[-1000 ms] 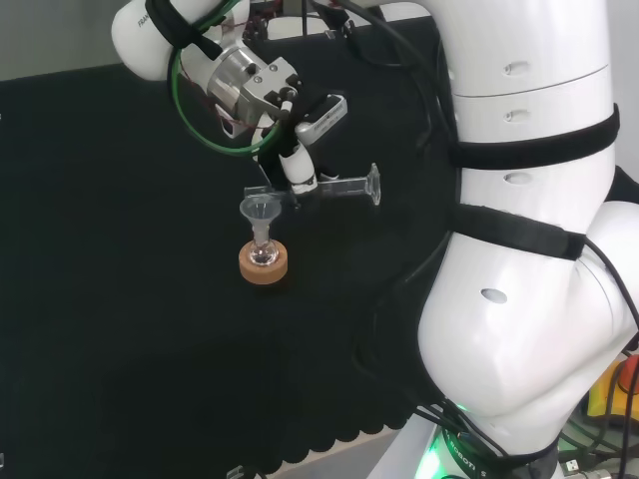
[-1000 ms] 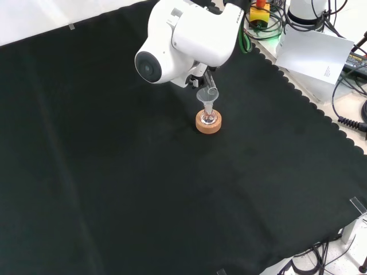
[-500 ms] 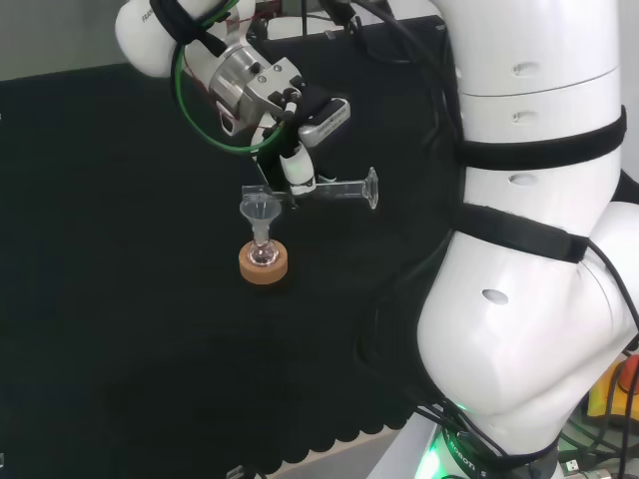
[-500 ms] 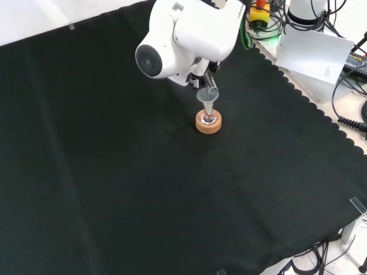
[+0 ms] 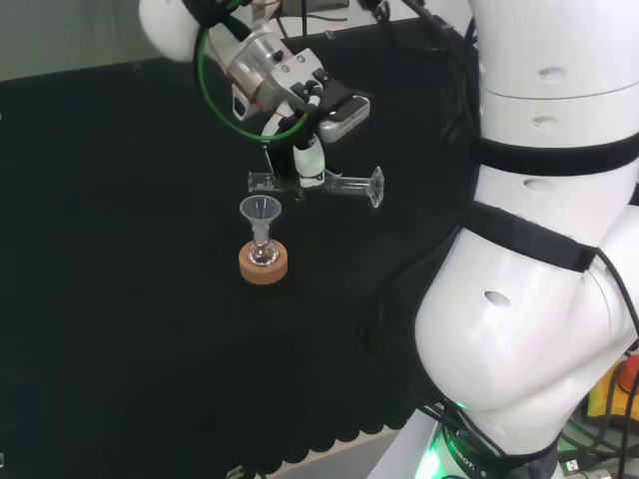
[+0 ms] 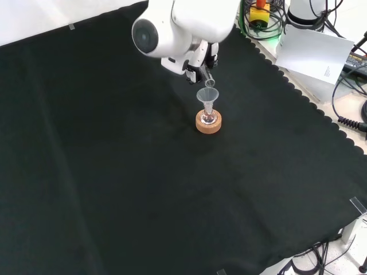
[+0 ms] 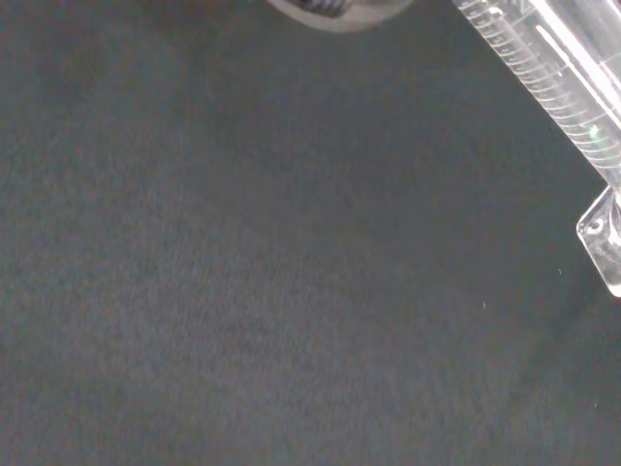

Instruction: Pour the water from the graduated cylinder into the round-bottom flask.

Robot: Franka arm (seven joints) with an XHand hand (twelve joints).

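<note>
Lifted a little higher than a second ago, hand [image 5: 312, 160] curled round graduated cylinder [image 5: 329, 185], held level just above funnel [image 5: 260, 210] in round-bottom flask [image 5: 264, 255] on cork ring [image 5: 264, 265]; pouring apparently finishing, next likely righting cylinder.

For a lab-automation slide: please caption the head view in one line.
Robot hand holds a graduated cylinder sideways above a funnel set in a round-bottom flask on a cork ring.

Clear graduated cylinder [image 5: 329, 184] held level above funnel-topped flask [image 5: 263, 253] (on cork ring)
</note>
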